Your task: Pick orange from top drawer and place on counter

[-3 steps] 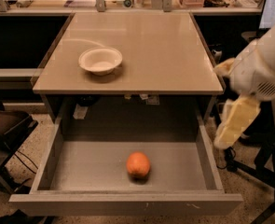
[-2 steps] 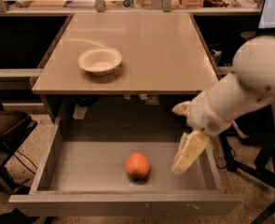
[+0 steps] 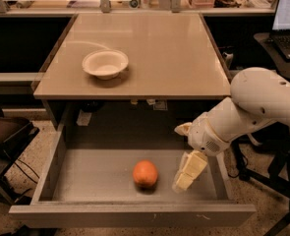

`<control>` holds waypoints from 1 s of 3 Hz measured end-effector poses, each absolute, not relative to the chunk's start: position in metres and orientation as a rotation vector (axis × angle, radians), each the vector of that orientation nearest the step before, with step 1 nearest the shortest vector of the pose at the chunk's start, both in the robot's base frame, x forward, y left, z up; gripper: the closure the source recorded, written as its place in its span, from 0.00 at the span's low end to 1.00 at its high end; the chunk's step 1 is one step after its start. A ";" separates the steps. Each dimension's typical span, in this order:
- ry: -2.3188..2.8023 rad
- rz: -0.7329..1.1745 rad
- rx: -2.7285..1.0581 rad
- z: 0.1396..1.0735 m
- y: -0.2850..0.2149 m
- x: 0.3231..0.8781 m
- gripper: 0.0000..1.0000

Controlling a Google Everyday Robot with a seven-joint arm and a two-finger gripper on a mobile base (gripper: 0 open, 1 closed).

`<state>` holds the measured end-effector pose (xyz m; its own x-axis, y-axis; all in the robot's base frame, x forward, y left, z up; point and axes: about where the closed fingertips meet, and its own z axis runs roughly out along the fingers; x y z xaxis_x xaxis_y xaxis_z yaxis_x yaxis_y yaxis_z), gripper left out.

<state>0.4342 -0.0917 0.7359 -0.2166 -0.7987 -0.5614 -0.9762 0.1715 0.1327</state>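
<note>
The orange (image 3: 145, 174) lies on the flat grey bottom of the open top drawer (image 3: 85, 178), near the middle and toward the front. My gripper (image 3: 185, 177) hangs inside the drawer just right of the orange, pointing down, a short gap away from it. The white arm reaches in from the right over the drawer's right wall. The beige counter (image 3: 159, 48) lies above and behind the drawer.
A white bowl (image 3: 105, 63) sits on the counter's left half. A laptop (image 3: 288, 21) stands on a desk at the far right. A dark chair or bag (image 3: 7, 132) is left of the drawer. Clutter lines the shelf behind the counter.
The arm has swung from outside the drawer's right side leftward and down, bringing the gripper into the drawer next to the orange. The orange has not moved.
</note>
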 end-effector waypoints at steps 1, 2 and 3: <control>2.122 0.635 -1.580 0.731 -0.086 0.445 0.00; 2.107 0.574 -1.514 0.732 -0.084 0.465 0.00; 2.107 0.574 -1.514 0.732 -0.084 0.465 0.00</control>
